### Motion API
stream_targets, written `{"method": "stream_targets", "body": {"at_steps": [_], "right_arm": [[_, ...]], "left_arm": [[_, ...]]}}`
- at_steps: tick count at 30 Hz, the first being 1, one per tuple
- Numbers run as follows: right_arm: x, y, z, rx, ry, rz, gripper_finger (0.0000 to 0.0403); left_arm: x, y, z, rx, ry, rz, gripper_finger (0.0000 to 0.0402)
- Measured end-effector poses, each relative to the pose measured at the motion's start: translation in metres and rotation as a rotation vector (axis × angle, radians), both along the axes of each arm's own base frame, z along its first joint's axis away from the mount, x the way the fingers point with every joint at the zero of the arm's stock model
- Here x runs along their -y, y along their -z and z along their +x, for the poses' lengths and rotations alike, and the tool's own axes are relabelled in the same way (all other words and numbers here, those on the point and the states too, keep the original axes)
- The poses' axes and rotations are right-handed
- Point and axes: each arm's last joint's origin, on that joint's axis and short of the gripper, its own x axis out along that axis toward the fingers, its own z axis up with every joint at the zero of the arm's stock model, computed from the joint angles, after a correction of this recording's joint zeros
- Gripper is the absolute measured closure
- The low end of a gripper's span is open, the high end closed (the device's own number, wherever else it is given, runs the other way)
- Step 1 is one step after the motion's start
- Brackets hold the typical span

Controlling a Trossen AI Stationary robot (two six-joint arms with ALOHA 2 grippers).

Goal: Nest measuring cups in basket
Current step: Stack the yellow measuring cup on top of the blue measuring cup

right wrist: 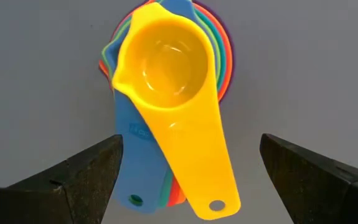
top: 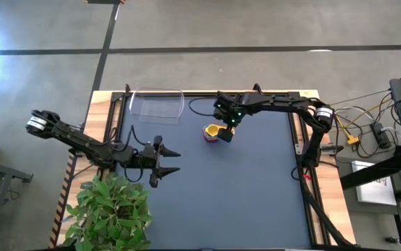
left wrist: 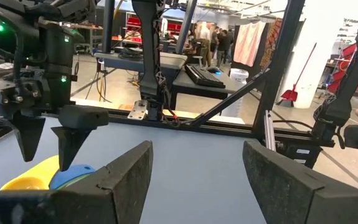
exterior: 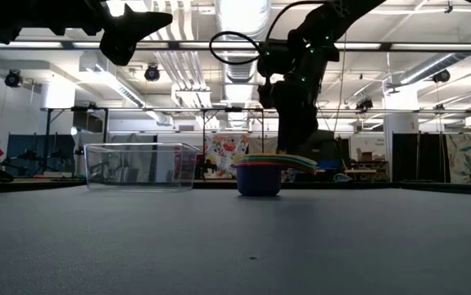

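Above the nested measuring cups, the right gripper hangs with fingers spread; left gripper likewise released. Light, rigid, slick plastic: grip the stacked handles.

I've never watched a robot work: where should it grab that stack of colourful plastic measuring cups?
Probably by the fanned flat handles, coming straight down from above, fingers closing across them. The stack of nested plastic measuring cups sits upright on the mat, and the open right gripper already hovers over it; round bowls look harder to pinch.

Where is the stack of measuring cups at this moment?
In the high view the measuring cups stand nested on the table mat, right of the empty basket, under the open right gripper.
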Motion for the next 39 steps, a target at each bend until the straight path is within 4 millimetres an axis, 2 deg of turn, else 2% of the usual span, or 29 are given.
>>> {"method": "stream_targets", "body": {"at_steps": [19,39], "right_arm": [[-0.005,0.017,-0.008,-0.051,0.022,0.064,0.0037],[-0.035,0.008,0.008,-0.036,0.033,0.041,0.0037]], "left_arm": [[0.000,0.000,0.000,0.000,0.000,0.000,0.0169],[0.000,0.000,0.000,0.001,0.001,0.000,0.0169]]}}
